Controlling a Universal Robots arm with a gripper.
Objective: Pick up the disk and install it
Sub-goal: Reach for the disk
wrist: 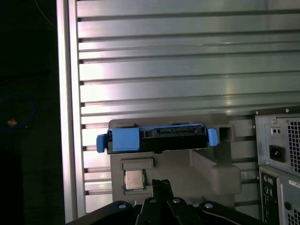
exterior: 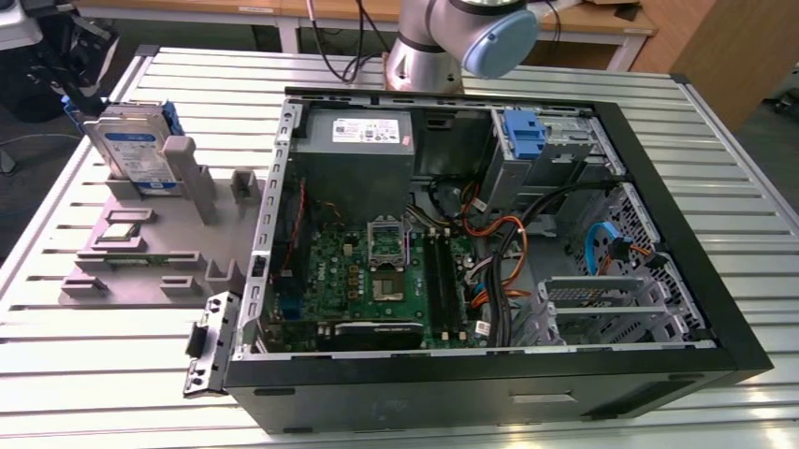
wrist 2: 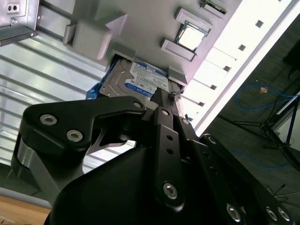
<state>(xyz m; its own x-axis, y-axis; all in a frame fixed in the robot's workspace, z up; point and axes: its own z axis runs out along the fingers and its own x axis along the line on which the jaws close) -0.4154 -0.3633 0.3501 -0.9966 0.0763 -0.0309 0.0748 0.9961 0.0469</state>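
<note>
gripper [wrist: 161, 186] near disk [wrist: 157, 138] upright in grey holder [wrist: 187, 161]

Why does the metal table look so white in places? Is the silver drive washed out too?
Second wrist view: glare bleaches the edge of the ribbed metal table white, but the silver hard drive with the blue-and-white label is not. First wrist view: bright patches on the slats, near black beyond the table. Exterior view: even light.

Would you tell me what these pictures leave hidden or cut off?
- Exterior view: the disk, lower part sunk in the grey holder.
- Second wrist view: part of the disk, behind the gripper.
- Exterior view: the arm, upper part beyond the top edge.
</note>
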